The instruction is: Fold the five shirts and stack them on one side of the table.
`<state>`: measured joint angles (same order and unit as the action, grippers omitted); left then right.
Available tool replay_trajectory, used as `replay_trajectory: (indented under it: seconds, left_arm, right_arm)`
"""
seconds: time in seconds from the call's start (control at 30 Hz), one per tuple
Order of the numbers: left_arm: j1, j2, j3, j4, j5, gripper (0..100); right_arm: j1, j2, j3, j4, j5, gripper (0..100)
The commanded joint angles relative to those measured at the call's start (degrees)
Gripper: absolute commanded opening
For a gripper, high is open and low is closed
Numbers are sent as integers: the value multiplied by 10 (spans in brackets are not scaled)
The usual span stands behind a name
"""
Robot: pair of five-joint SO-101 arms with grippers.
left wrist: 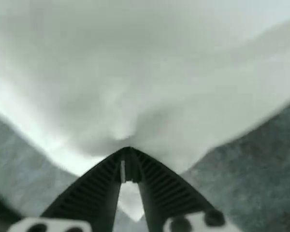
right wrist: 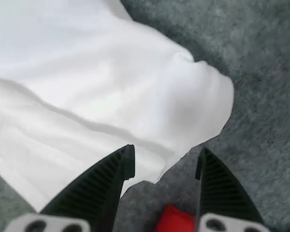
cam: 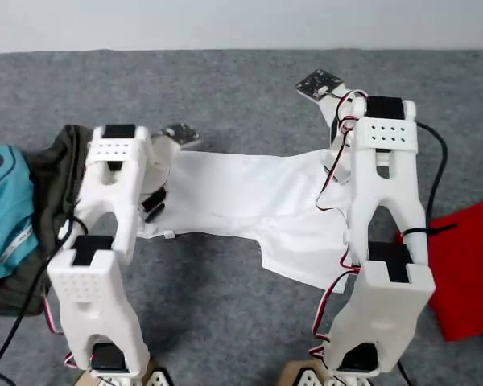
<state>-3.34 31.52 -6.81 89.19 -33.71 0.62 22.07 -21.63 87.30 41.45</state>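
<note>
**High view:** a white cotton shirt [cam: 241,201] is shown spread, partly gathered, on the grey felt-covered table [cam: 241,88] between the left arm [cam: 117,185] and the right arm [cam: 382,185]. A crumpled teal shirt [cam: 4,209] and a dark olive shirt [cam: 52,173] are heaped at one edge, and a red shirt [cam: 467,273] lies folded on a blue one at the opposite edge. A neat stack is seen, so the task is judged partway, with 3 visible garments left to fold.

**Left wrist view:** the left gripper [left wrist: 128,153] is seen lowered onto the white shirt, its jaws clenched on a pinch of the cloth.

**Right wrist view:** the right gripper [right wrist: 166,157] is held above a rounded corner of the white shirt; its jaws are spread and grasp nothing.
</note>
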Motion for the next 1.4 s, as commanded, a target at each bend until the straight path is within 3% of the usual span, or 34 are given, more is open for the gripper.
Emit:
replay_trajectory:
  seconds: [0.0,0.2,0.3,0.67,1.03,1.37]
  left_arm:
    - [-4,34,-10,-2,-4,3]
    - [-37,55,-122,114,-3,3]
    - [-51,20,-148,114,0,3]
    - [29,-253,-22,112,0,3]
    - [8,-299,27,102,57,3]
    - [5,-296,27,100,57,3]
  right_arm:
    - [5,-44,-33,29,-5,206]
    - [30,-59,-32,109,-5,205]
    - [41,-80,-28,150,-5,205]
    - [61,-221,175,147,44,205]
    - [22,-174,380,-106,-56,207]
    - [4,-34,374,-167,-123,204]
